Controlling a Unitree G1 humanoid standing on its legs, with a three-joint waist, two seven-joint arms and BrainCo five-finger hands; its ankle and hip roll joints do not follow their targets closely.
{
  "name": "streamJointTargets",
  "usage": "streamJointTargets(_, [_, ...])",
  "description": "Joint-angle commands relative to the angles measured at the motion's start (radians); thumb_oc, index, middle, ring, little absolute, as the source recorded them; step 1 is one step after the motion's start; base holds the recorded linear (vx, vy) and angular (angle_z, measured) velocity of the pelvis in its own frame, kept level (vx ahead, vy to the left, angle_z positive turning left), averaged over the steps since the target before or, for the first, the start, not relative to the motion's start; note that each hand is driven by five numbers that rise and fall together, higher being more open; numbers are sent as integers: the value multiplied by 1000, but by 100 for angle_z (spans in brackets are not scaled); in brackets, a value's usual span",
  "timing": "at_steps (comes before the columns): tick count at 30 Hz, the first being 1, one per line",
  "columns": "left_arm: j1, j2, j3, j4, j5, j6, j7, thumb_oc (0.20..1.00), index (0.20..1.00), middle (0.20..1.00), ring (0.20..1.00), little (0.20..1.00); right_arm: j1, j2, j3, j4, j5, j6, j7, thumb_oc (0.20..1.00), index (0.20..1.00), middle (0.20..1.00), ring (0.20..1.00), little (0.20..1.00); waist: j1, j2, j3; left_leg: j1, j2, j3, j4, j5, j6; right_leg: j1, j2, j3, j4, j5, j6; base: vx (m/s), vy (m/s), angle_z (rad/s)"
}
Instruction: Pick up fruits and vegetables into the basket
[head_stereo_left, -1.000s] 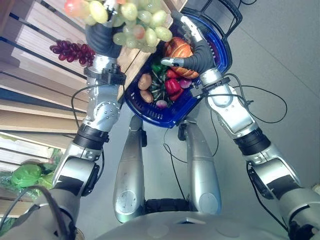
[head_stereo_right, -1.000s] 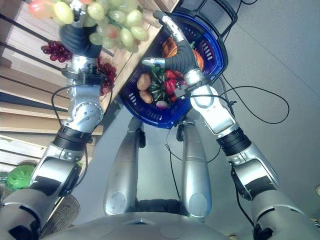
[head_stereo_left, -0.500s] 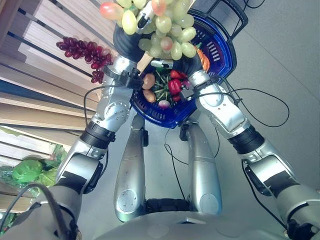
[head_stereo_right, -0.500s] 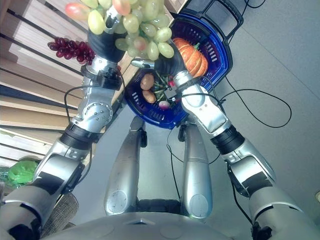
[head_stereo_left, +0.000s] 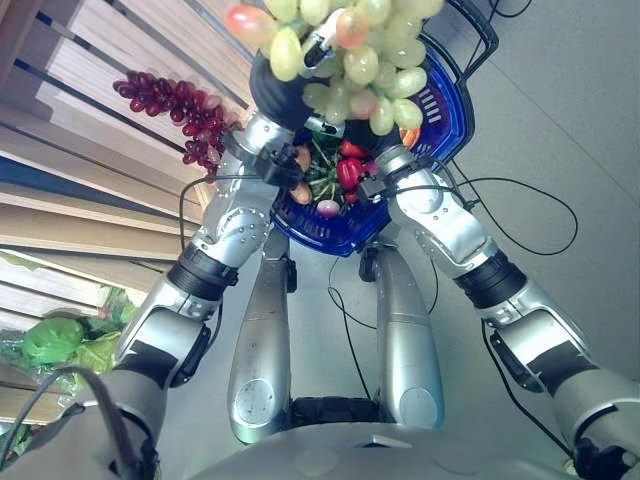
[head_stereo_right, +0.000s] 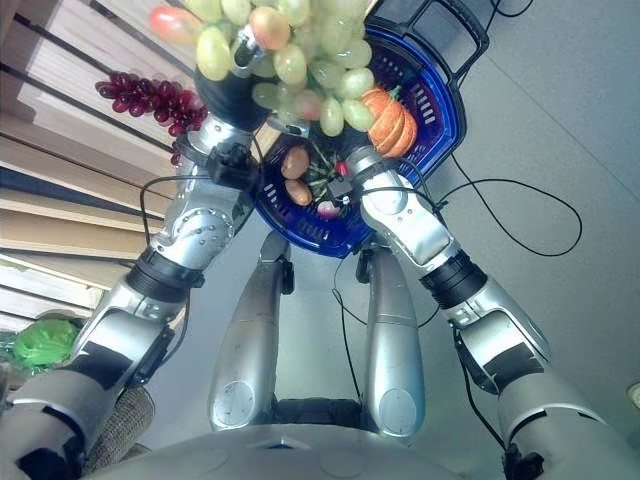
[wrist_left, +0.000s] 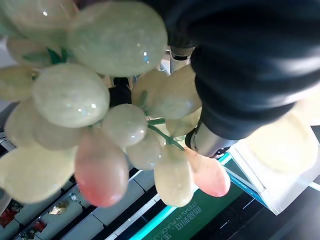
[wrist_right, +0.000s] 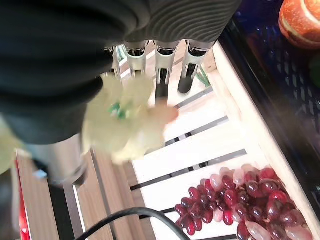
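My left hand (head_stereo_left: 283, 95) is shut on a big bunch of green grapes (head_stereo_left: 352, 62), held up over the blue basket (head_stereo_left: 446, 112). The same grapes (wrist_left: 90, 100) hang close in the left wrist view. The basket holds an orange pumpkin (head_stereo_right: 388, 120), a red pepper (head_stereo_left: 347, 172), potatoes (head_stereo_right: 292, 162) and dark greens. My right hand (wrist_right: 161, 60) reaches in under the bunch and is starting to close on it, its fingers straight and holding nothing. A purple grape bunch (head_stereo_left: 170, 100) lies on the wooden slatted shelf (head_stereo_left: 90, 200) to the left.
Green leafy vegetables (head_stereo_left: 50, 340) lie on a lower shelf at the far left. The basket's black handle (head_stereo_right: 440, 25) sticks out at its far end. Grey floor spreads to the right of the basket.
My left hand has carried the green grapes rightward from above the shelf to above the basket. My right hand has drawn in under the bunch.
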Motion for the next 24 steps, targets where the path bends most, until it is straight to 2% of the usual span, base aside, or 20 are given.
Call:
streamJointTargets(1, [-60,-61,-20,-133,-4,-3,-62,200,200,200,200,200,-63,41,3,-35,9,-36,-16,200,200,200,200,200,-22,37,-34,-5,-63,20,135,-151,51,119,2,-24,-239,112,93,0,0,0])
streamJointTargets(13, [-50,-70,-13,-140,-2,-19,-38,200,200,200,200,200,-55,48,-13,-34,-14,-38,-33,200,200,200,200,200,-21,37,-34,-13,-67,17,142,-150,55,109,2,-26,-232,114,95,0,0,0])
streamJointTargets(18, [-40,-64,3,-134,46,-75,53,200,200,200,200,200,-44,46,-19,-32,-23,-48,-38,200,200,200,200,200,-19,39,-34,-10,-69,14,137,-149,55,112,3,-27,-235,115,96,0,0,0])
streamJointTargets(19, [-39,-60,8,-131,61,-84,84,555,555,555,555,555,-43,46,-20,-32,-26,-47,-39,200,200,200,200,200,-18,39,-34,-11,-69,14,138,-149,55,111,3,-27,-234,115,96,0,0,0])
streamJointTargets(20, [-39,-60,8,-131,61,-84,84,555,555,555,555,555,-43,46,-20,-32,-26,-47,-39,200,200,200,200,200,-18,39,-34,-11,-69,14,138,-149,55,111,3,-27,-234,115,96,0,0,0])
streamJointTargets(21, [-37,-51,24,-119,119,-120,160,1000,1000,1000,1000,1000,-38,44,-24,-33,-24,-49,-42,200,200,200,200,200,-17,40,-34,-13,-70,14,141,-149,56,108,2,-28,-231,114,97,0,0,0])
streamJointTargets(24, [-24,-26,55,-105,246,-174,333,1000,1000,1000,1000,1000,-28,36,-40,-32,-26,-56,-38,200,200,200,200,200,-11,45,-34,-15,-73,8,140,-147,55,107,0,-31,-230,112,98,0,0,0])
